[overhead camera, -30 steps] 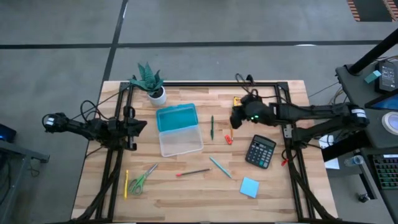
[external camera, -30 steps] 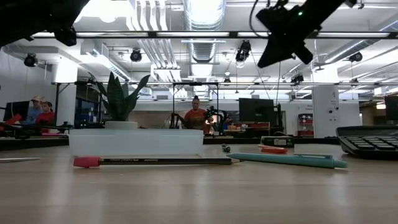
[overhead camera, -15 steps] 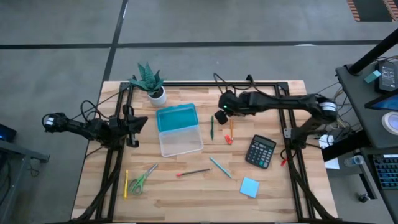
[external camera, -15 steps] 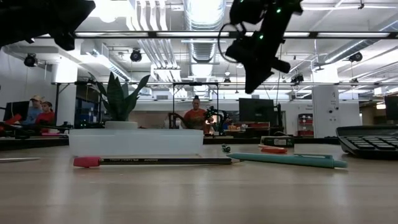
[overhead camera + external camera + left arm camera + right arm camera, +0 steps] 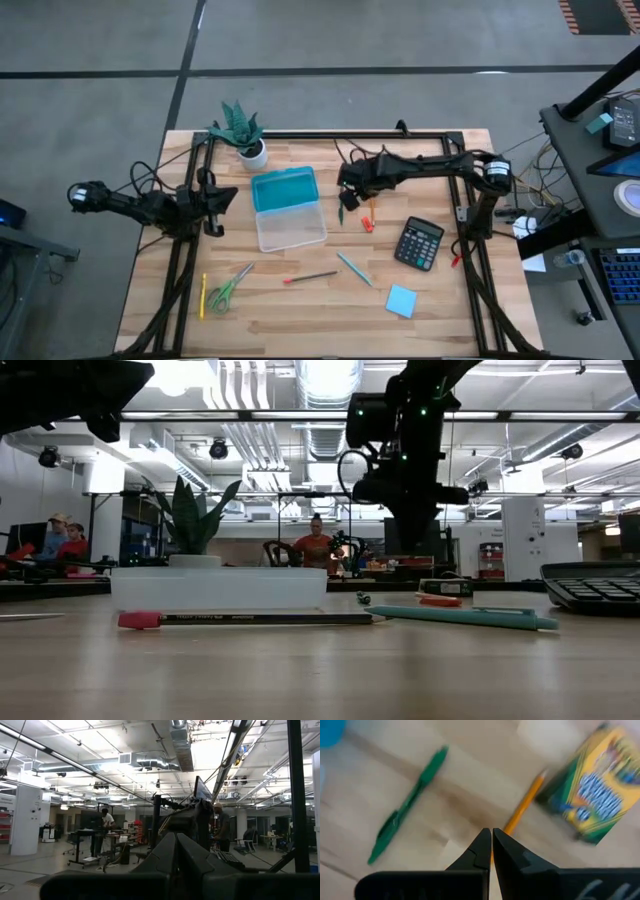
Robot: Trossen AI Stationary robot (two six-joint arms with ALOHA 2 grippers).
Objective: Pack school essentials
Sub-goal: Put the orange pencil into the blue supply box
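I see the right gripper (image 5: 491,836), fingers pressed together and empty, above the green pen (image 5: 407,805) and orange pencil (image 5: 524,804); the crayon box (image 5: 592,790) lettering is unreadable. Left gripper (image 5: 176,840) likewise closed.

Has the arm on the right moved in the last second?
Yes. The right gripper, shut, came down closer to the table, now over the green pen.

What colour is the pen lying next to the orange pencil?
Green. The pen shows best in the right wrist view, lying beside the orange pencil.
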